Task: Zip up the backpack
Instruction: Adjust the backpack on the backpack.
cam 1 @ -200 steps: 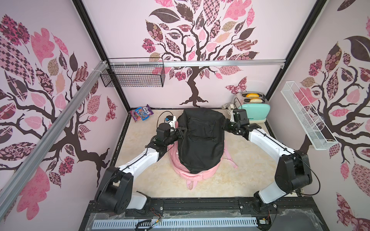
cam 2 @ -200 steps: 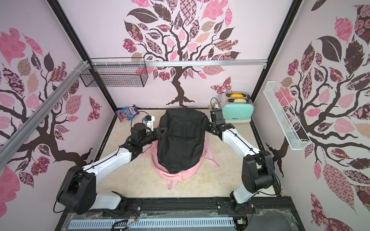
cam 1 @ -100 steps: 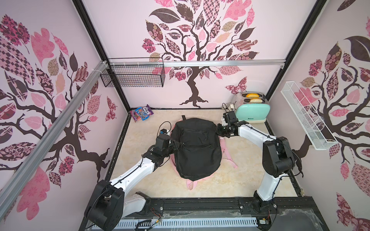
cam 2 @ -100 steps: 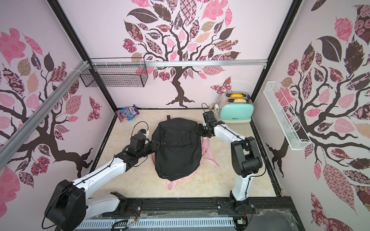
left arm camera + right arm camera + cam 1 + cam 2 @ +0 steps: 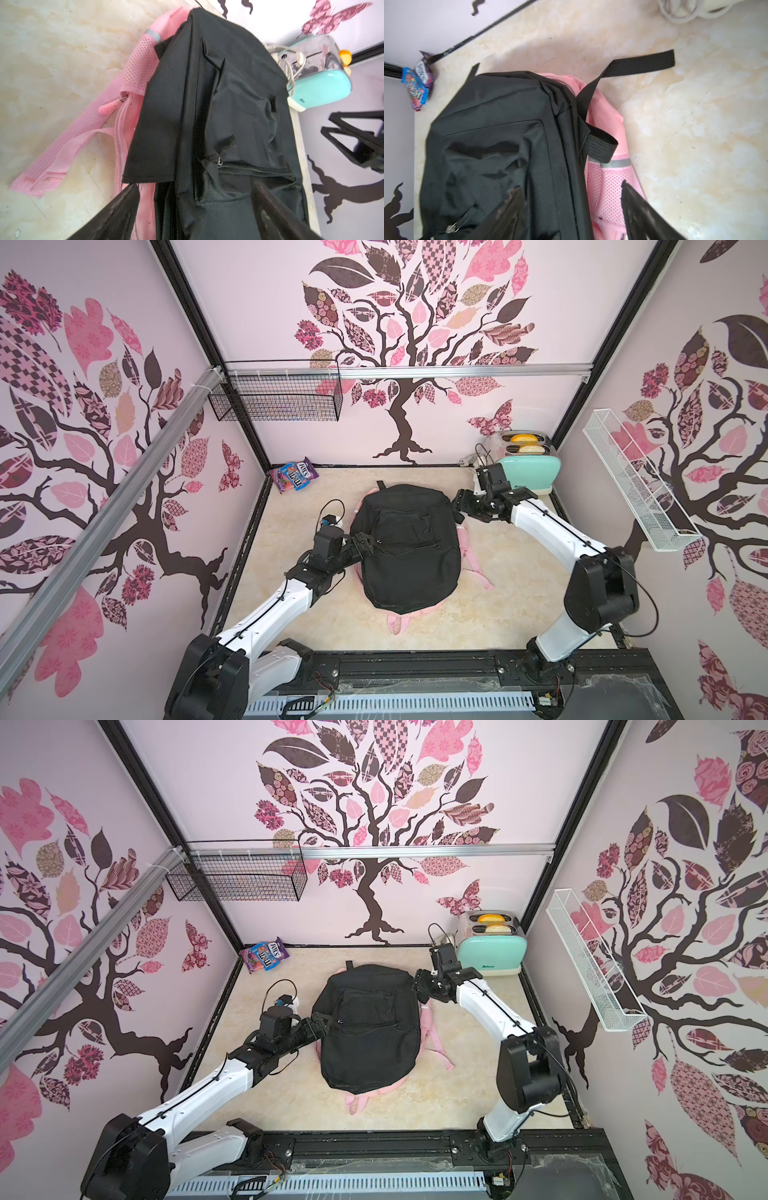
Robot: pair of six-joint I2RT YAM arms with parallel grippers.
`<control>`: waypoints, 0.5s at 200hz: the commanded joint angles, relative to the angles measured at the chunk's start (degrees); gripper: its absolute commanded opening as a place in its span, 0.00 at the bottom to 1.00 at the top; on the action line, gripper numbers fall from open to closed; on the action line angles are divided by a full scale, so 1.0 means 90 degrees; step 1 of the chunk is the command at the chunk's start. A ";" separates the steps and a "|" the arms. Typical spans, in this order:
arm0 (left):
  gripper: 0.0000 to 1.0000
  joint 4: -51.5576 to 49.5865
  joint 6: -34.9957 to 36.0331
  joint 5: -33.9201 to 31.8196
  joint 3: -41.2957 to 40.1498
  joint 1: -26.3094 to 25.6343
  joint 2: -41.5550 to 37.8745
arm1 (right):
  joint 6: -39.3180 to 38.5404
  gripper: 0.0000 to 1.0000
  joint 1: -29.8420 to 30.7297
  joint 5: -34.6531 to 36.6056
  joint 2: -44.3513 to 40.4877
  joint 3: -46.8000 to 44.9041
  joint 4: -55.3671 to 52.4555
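On a cream marble-patterned tabletop (image 5: pixel 519 605), walled in by pale pink panels (image 5: pixel 399 364) printed with dark trees, the light-pink backpack (image 5: pixel 397 622) lies flat at center. It is almost wholly covered by a plain black backpack (image 5: pixel 407 547) resting on top, so only its pink rim and straps show around the edges. A black wire basket (image 5: pixel 274 402) hangs on the back wall and a white wire rack (image 5: pixel 636 481) on a side wall. A mint toaster (image 5: pixel 530 472) stands in one far corner, and a candy bag (image 5: pixel 295 477) leans in the other. The left gripper (image 5: pixel 368 545) sits at the black bag's side edge, jaws spread wide with the bag's fabric between them, clamping nothing. The right gripper (image 5: pixel 459 506), at the bag's far corner near the toaster, has its jaws likewise apart. It straddles the black bag's edge and the pink mesh pocket (image 5: pixel 608 191) without pinching either.
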 commanded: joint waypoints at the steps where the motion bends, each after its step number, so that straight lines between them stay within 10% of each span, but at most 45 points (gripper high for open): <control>1: 0.88 0.0497 0.0027 0.0544 -0.0175 0.0241 0.0065 | -0.0078 0.75 0.0089 -0.0084 -0.0544 -0.0094 -0.0123; 75: 0.87 0.0737 0.0154 0.1144 -0.0154 0.0297 0.0672 | 0.0434 0.68 0.1169 -0.1660 -0.0042 -0.0325 0.0956; 100: 0.88 -0.0156 0.0133 0.0357 -0.0158 0.0302 0.0230 | 0.0473 0.67 0.1244 -0.1609 0.0235 -0.0389 0.1138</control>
